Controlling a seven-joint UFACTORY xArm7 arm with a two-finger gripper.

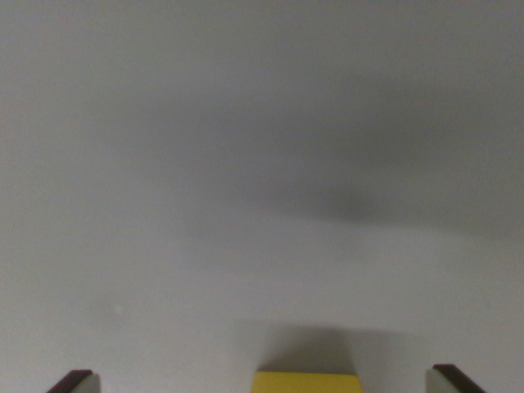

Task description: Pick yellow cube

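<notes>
Yellow shows first, at the very bottom edge of the wrist view: the top strip of the yellow cube (306,382), cut off by the frame so only a thin, flat band of it can be seen. Its colour is bright and even, with a straight upper edge and no markings visible on the part in view.

On either side of it, also at the bottom edge, are the two fingertips of the end effector (266,381). One dark tip with a pale inner face sits at the wrist view's left (75,381), the other at the wrist view's right (449,379). They stand wide apart, with the cube between them, nearer the right tip than the left, and touching neither. Clear gaps of bare surface lie on both sides of the cube.

Just beyond the cube a soft dark shadow (315,348) lies on the table (164,246), which is plain, pale grey and slightly blurred. Nothing else rests on it within view, so nothing lies between the fingertips and the cube.

Farther off, toward the top right, a broader, fainter grey shadow (360,205) spreads across the surface.
</notes>
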